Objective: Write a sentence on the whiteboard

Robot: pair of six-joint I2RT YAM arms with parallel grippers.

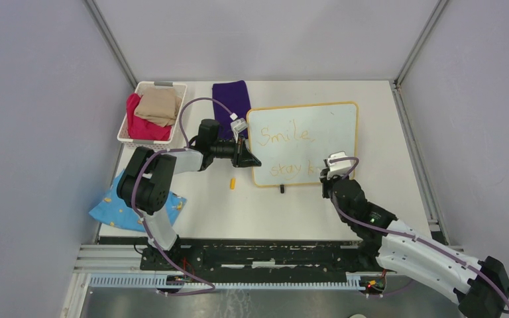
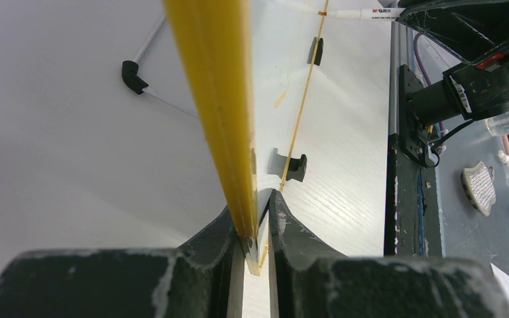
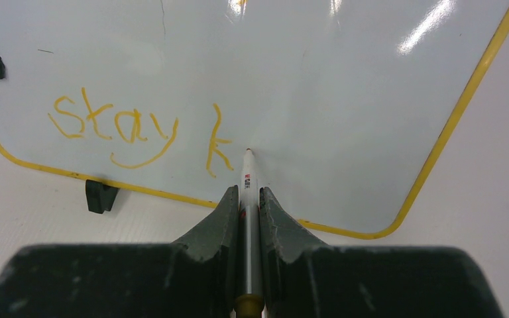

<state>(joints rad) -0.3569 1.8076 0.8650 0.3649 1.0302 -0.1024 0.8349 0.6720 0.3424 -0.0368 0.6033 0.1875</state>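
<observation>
Handwriting mid-word on a whiteboard [image 3: 344, 93].
The right gripper [image 3: 248, 197] clenches a marker [image 3: 246, 173], its tip at the board just after "stay k". The left gripper [image 2: 257, 218] clamps the board's left frame. The board lies mid-tabletop [image 1: 384, 199], toward the far edge. The sentence [image 3: 132, 126] looks unfinished; the next move is probably the "i", which calls for light contact.

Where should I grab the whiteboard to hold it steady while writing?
Pinch the whiteboard at its left edge, coming from the left, as the left gripper does. The board is thin there, too wide elsewhere, and the right gripper with the marker needs the face.
</observation>
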